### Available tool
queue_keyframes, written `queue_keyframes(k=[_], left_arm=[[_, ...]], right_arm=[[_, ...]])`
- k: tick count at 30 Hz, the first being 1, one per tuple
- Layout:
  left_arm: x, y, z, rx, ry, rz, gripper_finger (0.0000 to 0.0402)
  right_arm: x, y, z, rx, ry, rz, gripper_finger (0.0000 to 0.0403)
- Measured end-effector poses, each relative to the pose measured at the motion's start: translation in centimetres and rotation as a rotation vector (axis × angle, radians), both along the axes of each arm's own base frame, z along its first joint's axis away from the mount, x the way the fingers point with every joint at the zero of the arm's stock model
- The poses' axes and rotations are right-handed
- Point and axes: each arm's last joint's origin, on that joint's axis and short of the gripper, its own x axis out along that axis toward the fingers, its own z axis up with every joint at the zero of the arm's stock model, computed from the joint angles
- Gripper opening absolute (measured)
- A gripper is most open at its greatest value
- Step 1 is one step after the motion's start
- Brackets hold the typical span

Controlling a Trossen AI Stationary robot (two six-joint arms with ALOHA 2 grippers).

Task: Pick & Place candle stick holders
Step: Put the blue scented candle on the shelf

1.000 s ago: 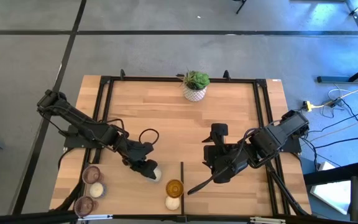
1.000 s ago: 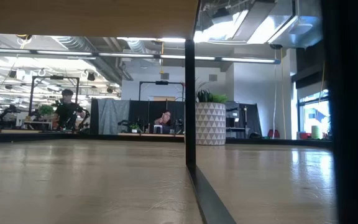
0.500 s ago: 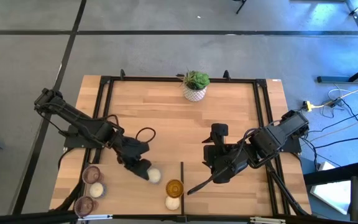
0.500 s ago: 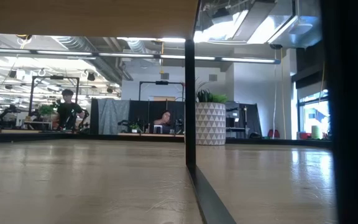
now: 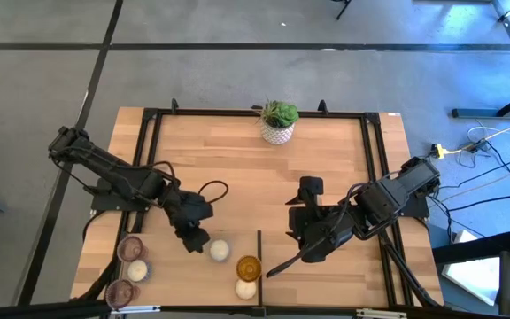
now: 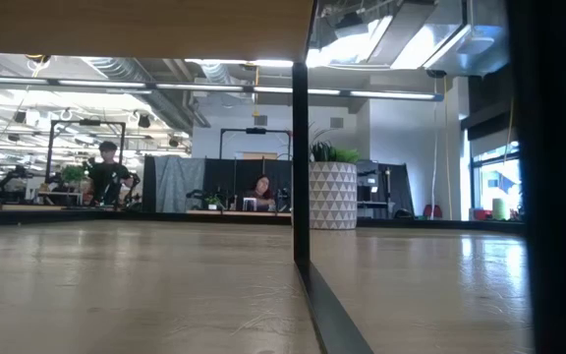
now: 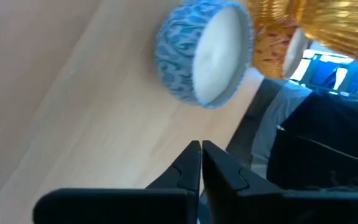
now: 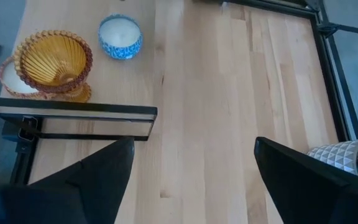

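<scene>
- The left hand (image 5: 197,244) hovers well above the tabletop (image 5: 255,177), clenched with nothing in it, its fingers (image 7: 191,168) pressed together.
- A blue-patterned holder (image 5: 219,251) sits upright just beside that hand, apart from it.
- The amber holder (image 5: 249,267) stands near the front edge, touching a cream holder (image 5: 246,288).
- Three more holders (image 5: 129,268) cluster at the front left corner.
- The right hand (image 5: 304,232) waits at mid-right, released and wide.

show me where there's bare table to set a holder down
Free: the wood between the plant pot and both grippers, and the table's right half. Crowded: the near-left corner by the pink holders and the amber holder by the divider.
</scene>
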Motion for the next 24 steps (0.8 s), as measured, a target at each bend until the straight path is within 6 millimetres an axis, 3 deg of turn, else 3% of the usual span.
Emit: queue_keyframes(k=[7, 19, 24], left_arm=[[0.0, 0.2, -1.1, 0.005, 0.092, -0.071, 0.0002], [2.9, 1.1, -2.8, -0.023, 0.048, -0.087, 0.0002], [3.8, 1.5, -3.2, -0.060, 0.042, -0.092, 0.0002]], right_arm=[[0.1, 0.1, 0.0, 0.008, -0.008, 0.001, 0.0334], [0.2, -0.3, 0.0, 0.044, -0.015, -0.062, 0.0334], [-0.1, -0.7, -0.7, 0.079, 0.034, -0.177, 0.0334]])
